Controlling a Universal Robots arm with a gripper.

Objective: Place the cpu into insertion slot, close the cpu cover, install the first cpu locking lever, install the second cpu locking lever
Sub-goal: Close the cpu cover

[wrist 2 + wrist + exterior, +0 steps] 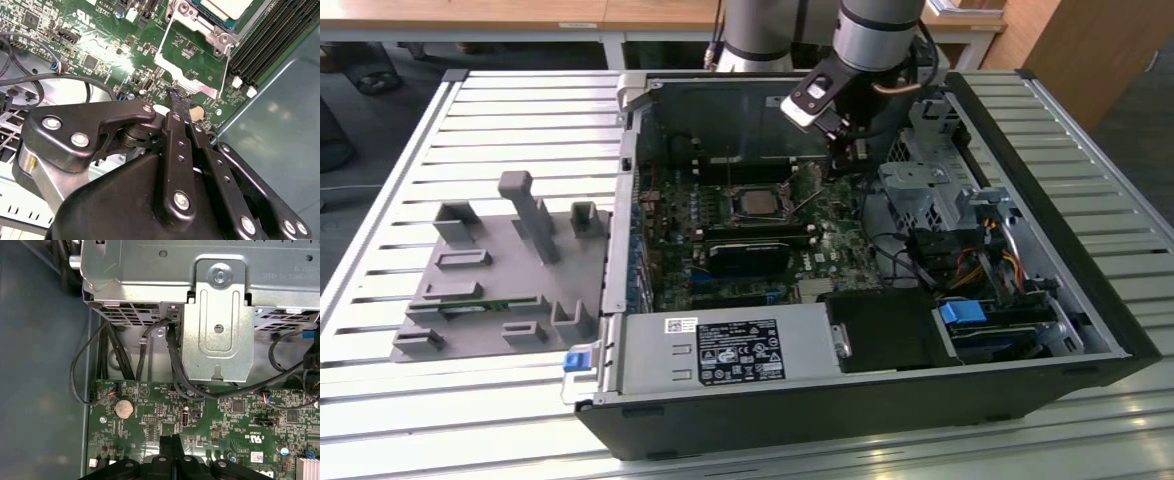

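Down inside the open computer case (pixel 854 420), the gripper (pixel 177 100) hung low over the green board (pixel 105 30). Its two black fingers were pressed together, and nothing could be seen between them. Right past the fingertips lay the cpu cover (pixel 200 86) — a thin silver frame, swung open and off the chip, so green board showed through its big window. Its near edge ran across the line of the fingers. The tips were at that edge, but I could not tell if they touched it. On the far side of the cover from the gripper sat the cpu (pixel 231 6), pale and flat, already down in the insertion slot (pixel 735 204). So the cover was between the gripper and the chip. Seen in the exterior view, the gripper stood near the slot, on the exterior view's right of it.

The board under the fingers was flat but bumpy with many tiny parts. A round silver battery (pixel 124 408) sat close by. Room was tight — long black memory slots (pixel 270 40) ran beside the slot, with a smooth grey metal wall (pixel 280 130) beyond them. A metal cage (pixel 220 315) with loose black cables (pixel 175 365) stood close to the gripper on the exterior view's right
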